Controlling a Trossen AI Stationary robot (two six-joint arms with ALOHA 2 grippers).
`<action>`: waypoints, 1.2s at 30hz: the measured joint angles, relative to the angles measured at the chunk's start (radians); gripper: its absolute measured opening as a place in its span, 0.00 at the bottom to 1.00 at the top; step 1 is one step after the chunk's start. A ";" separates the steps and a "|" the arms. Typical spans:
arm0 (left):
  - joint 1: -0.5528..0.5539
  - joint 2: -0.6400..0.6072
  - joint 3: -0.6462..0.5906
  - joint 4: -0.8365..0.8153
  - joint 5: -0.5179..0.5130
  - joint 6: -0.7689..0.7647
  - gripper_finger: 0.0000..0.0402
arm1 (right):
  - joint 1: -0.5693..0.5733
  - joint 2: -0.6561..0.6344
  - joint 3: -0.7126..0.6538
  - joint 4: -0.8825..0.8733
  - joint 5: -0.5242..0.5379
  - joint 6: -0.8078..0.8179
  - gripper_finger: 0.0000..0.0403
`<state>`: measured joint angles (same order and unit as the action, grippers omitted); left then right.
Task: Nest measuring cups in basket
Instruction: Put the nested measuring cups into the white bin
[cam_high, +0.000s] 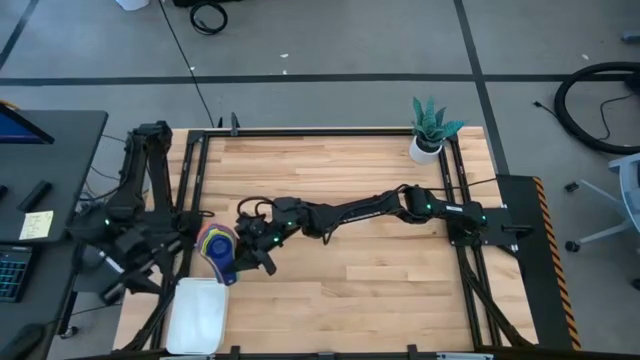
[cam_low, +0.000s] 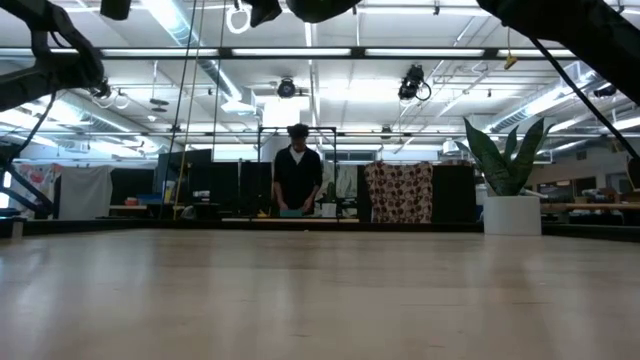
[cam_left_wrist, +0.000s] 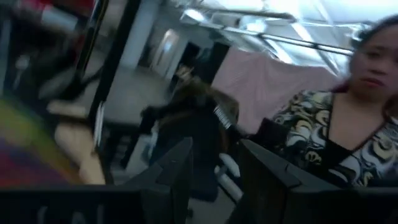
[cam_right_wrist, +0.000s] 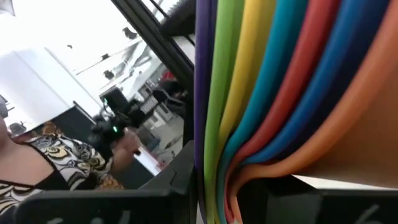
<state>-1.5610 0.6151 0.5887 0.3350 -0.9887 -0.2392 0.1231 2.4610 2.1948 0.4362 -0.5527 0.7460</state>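
Observation:
The measuring cups sit nested in one many-coloured stack over the table's left part, just beyond the basket, a white tray at the near left corner. In the right wrist view the stack's layered edges show as purple, green, yellow, teal, red, blue and orange bands. My right gripper, reaching across from the right, is shut on the stack. My left gripper stays open at the table's left edge and touches nothing. The low view does not show the stack. My right gripper pinches the nested stack between its two fingers at the stack's layered edge, on the side facing the table's right. One finger lies against the purple outer layer, and the other is past the orange one. It comes in roughly level from the right.
A white potted plant stands at the table's far right corner and also appears in the low view. Black frame rails run along the table's left and right edges. People show in the room beyond the table.

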 joint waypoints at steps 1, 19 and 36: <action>-0.003 0.000 0.012 0.012 0.003 0.054 0.33 | 0.000 -0.001 0.000 -0.021 -0.009 0.001 0.19; -0.042 0.000 0.237 -0.287 -0.098 0.113 0.33 | 0.062 -0.003 0.126 -0.399 0.043 -0.103 0.19; -0.042 0.000 0.238 -0.382 -0.061 -0.041 0.33 | 0.108 0.008 0.162 -0.501 0.282 -0.249 0.19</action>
<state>-1.6032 0.6147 0.8268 -0.0469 -1.0498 -0.2802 0.2311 2.4687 2.3566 -0.0653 -0.2707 0.4975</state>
